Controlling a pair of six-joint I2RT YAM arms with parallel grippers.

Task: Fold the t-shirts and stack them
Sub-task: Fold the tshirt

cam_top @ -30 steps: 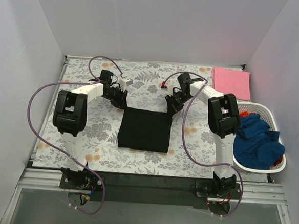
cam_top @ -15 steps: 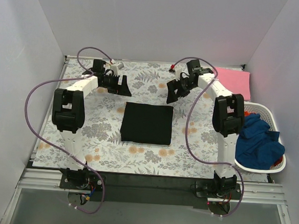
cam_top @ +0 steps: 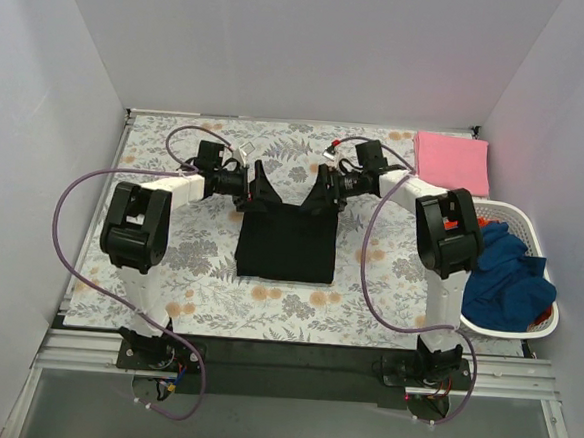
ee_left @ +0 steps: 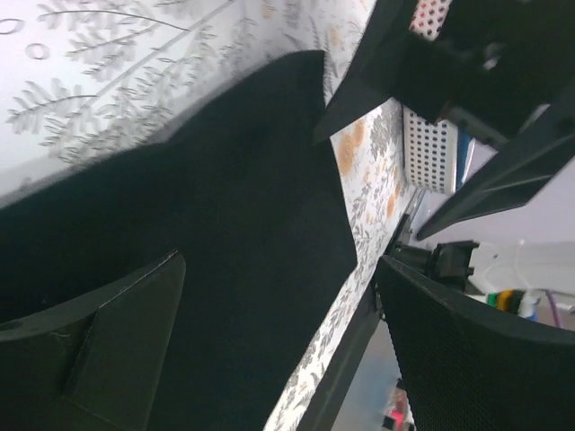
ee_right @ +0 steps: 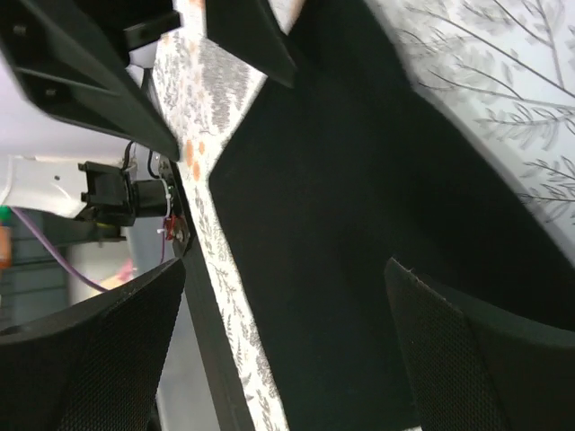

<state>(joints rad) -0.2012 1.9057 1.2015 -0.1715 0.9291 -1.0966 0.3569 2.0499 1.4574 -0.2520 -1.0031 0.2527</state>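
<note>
A folded black t-shirt (cam_top: 285, 247) lies flat in the middle of the floral table. My left gripper (cam_top: 261, 191) hangs open over its far left corner, and in the left wrist view the gripper (ee_left: 278, 269) has only black cloth (ee_left: 225, 206) below its spread fingers. My right gripper (cam_top: 320, 195) is open over the far right corner, and in the right wrist view the gripper (ee_right: 286, 269) holds nothing above the shirt (ee_right: 332, 206). A folded pink t-shirt (cam_top: 452, 161) lies at the back right. A blue t-shirt (cam_top: 504, 277) sits bunched in the basket.
A white laundry basket (cam_top: 545, 259) stands off the table's right edge, with something red under the blue shirt. White walls close in the back and both sides. The two grippers face each other closely over the shirt's far edge.
Both grippers let go of the black shirt's far corners and opened. They drew back toward the far wall, then came forward and inward to the shirt's far edge. The shirt now lies squarer.
</note>
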